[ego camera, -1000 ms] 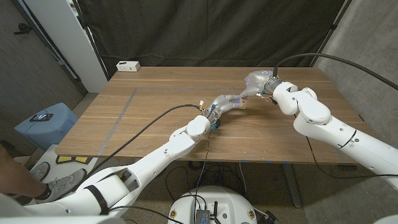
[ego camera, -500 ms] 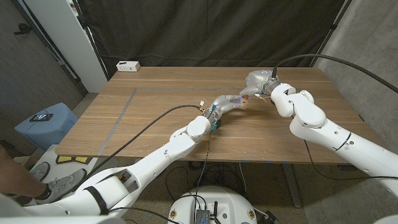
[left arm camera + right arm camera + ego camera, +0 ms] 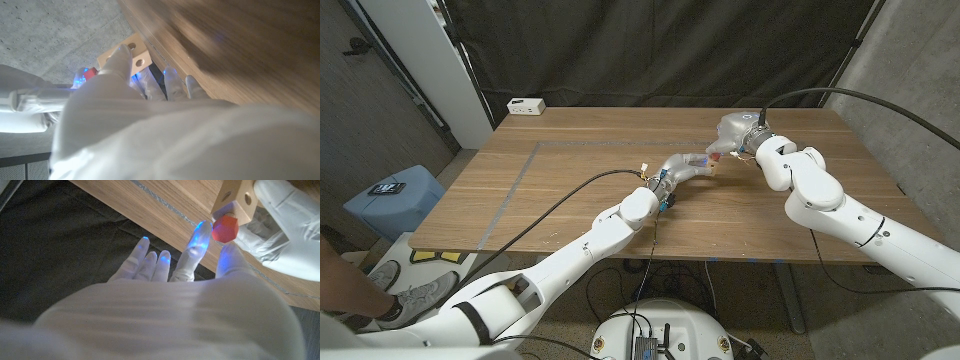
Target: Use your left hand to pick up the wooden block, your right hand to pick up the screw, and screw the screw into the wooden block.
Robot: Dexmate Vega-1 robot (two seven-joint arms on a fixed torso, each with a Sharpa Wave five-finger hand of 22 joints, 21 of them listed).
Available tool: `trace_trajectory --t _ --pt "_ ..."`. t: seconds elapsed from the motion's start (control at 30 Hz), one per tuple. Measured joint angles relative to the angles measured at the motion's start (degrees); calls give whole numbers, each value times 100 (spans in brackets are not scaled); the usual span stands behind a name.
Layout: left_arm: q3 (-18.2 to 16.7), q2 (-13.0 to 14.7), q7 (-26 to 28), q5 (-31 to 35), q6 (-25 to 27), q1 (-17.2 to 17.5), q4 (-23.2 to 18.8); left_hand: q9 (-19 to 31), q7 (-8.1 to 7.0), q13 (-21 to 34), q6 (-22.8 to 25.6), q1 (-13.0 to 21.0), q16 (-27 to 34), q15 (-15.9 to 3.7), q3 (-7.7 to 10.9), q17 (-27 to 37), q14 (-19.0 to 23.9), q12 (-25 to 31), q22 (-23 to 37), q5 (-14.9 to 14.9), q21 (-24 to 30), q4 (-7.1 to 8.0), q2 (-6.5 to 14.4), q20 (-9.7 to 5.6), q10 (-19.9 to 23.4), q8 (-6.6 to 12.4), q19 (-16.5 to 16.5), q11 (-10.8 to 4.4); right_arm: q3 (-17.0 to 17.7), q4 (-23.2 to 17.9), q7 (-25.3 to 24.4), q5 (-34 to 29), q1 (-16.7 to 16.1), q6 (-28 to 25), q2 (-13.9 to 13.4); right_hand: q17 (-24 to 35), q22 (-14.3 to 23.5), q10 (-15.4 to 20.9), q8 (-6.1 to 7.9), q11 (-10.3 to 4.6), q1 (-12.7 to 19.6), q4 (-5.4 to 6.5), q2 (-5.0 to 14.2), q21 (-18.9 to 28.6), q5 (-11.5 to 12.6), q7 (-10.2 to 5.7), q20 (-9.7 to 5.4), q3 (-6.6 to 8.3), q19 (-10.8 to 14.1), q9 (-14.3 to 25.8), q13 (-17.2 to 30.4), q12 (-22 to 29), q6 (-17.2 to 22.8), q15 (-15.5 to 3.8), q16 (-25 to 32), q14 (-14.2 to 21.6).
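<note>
Over the table's middle right, my left hand (image 3: 685,166) holds the small wooden block (image 3: 712,166) up off the surface. The left wrist view shows the pale block (image 3: 128,52) with round holes in its face, gripped by my left hand's fingers (image 3: 118,60). Just behind the block hovers my right hand (image 3: 732,130). In the right wrist view its fingers (image 3: 196,242) pinch the red screw (image 3: 223,228), whose head sits against the block (image 3: 239,196). My left hand (image 3: 274,227) grips the block from the other side. The screw's shaft is hidden.
A white power strip (image 3: 526,105) lies at the table's back left corner. A black cable (image 3: 560,200) runs along my left arm over the table's front edge. A blue bin (image 3: 392,195) stands on the floor to the left, with a person's shoe (image 3: 410,297) nearby.
My right forearm and elbow have swung slightly left and inward while the right hand stays at the block. The left hand and block have not visibly moved.
</note>
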Motion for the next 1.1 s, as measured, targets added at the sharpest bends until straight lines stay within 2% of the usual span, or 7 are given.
trace_trajectory --t 0.13,0.3,0.73,0.97,1.1 --pt "-9 9 0 -1 -4 13 -8 -1 0 0 0 0 0 0 1 0 0 0 0 7 0 1 0 0 0 -1 0 -1 34 -56 51 -48 -32 -56 -18 0 0 -22 0 22 -60 17 0 0 0 41 21 -17 -21 27 0 0 -149 0 -27 0" --pt "-21 23 0 -4 -16 29 -25 -2 -1 0 -1 0 0 0 3 0 0 -1 0 13 0 3 -1 0 0 -2 0 -1 80 -128 96 -75 -76 -87 -34 0 0 -74 -114 114 -167 33 -1 0 0 47 23 -80 -23 7 0 -49 -449 0 -27 0" --pt "-41 44 -2 -27 -31 51 -46 -2 -2 0 -2 0 0 0 4 0 0 -18 0 13 0 4 -1 0 -1 -9 0 -2 330 -296 24 218 -221 54 -144 -16 -1 -343 -675 298 -241 -4 75 -43 0 79 165 -131 -166 -227 14 -167 -1585 17 -156 -108" --pt "-45 46 -12 -35 -35 53 -48 0 -3 0 -3 0 0 0 4 0 0 -22 0 11 0 4 -2 0 -1 -1 0 -2 438 -371 19 414 -250 155 -233 -43 -1 -661 -921 325 -240 -32 76 -66 0 72 255 -149 -363 -315 14 -211 -2085 92 -235 -306" --pt "-47 47 -15 -37 -36 54 -48 0 -3 0 -3 13 0 0 4 0 0 -2 0 7 0 4 -16 0 -1 -1 0 -2 512 -411 51 636 -258 261 -311 -43 -1 -847 -1067 326 -240 -101 76 -65 0 79 291 -126 -493 -361 14 -212 -2363 124 -290 -434"
